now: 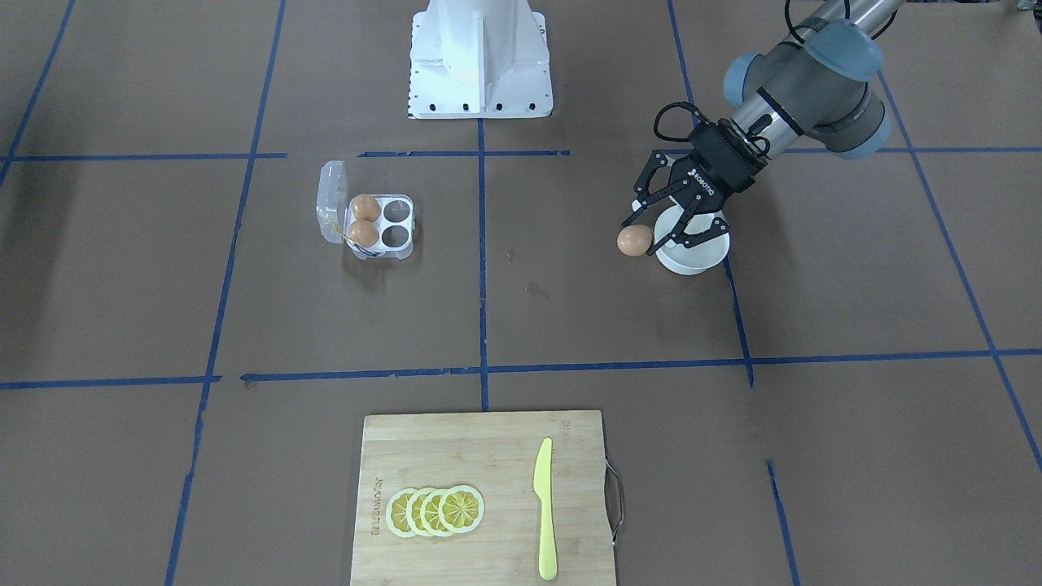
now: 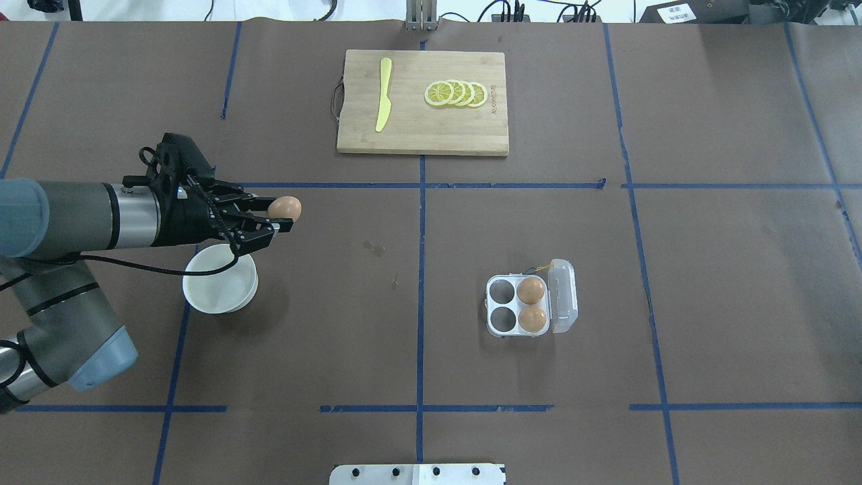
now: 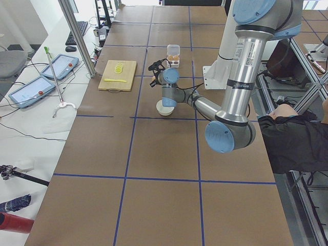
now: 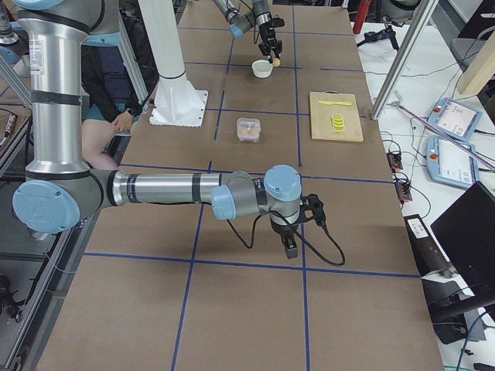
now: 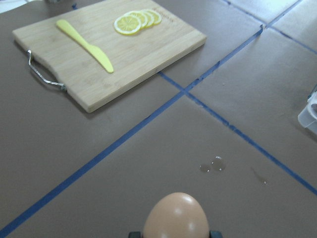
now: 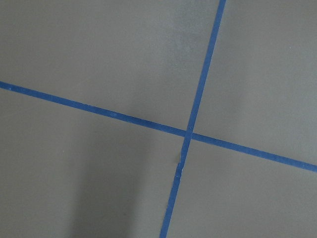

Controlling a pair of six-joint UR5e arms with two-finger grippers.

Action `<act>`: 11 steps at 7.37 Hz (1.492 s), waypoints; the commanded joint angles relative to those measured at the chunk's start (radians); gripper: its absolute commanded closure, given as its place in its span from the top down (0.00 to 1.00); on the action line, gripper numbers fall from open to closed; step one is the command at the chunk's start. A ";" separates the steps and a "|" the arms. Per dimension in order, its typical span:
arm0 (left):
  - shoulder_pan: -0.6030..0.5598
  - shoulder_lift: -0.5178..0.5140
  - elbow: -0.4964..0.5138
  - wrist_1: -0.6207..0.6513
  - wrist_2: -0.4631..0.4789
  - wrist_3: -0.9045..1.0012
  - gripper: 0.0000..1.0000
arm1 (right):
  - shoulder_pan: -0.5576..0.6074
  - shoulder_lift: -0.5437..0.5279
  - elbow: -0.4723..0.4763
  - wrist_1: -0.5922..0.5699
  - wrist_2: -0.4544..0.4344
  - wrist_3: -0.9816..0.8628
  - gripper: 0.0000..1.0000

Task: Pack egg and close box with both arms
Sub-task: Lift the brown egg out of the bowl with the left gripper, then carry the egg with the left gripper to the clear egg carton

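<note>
My left gripper [image 1: 649, 236] is shut on an orange-brown egg [image 1: 635, 240], held in the air just beside the white bowl [image 1: 692, 254]. The overhead view shows the same egg [image 2: 285, 208] at the fingertips. In the left wrist view the egg [image 5: 176, 216] fills the bottom edge. The clear box [image 2: 518, 306] lies open at the table's middle right, its lid [image 2: 563, 296] folded back. Two eggs [image 2: 531, 290] sit in the cells next to the lid; the other two cells are empty. My right gripper [image 4: 290, 241] shows only in the exterior right view, low over the table, and it is open.
A bamboo cutting board [image 2: 465, 131] with a yellow knife [image 2: 383, 94] and lemon slices [image 2: 456, 93] lies at the far side. The white base pedestal [image 1: 480, 61] stands at the near edge. A person sits beside the table [image 3: 294, 136].
</note>
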 commanded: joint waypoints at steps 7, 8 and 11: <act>0.302 -0.298 0.234 -0.290 0.179 0.093 0.00 | 0.000 0.005 -0.006 0.000 -0.002 -0.002 1.00; 0.343 -0.337 0.276 -0.291 0.244 0.093 0.00 | 0.000 0.005 -0.008 0.000 -0.003 -0.002 1.00; 0.389 -0.409 0.377 -0.291 0.312 0.094 0.02 | 0.000 0.005 -0.008 0.000 -0.005 -0.002 1.00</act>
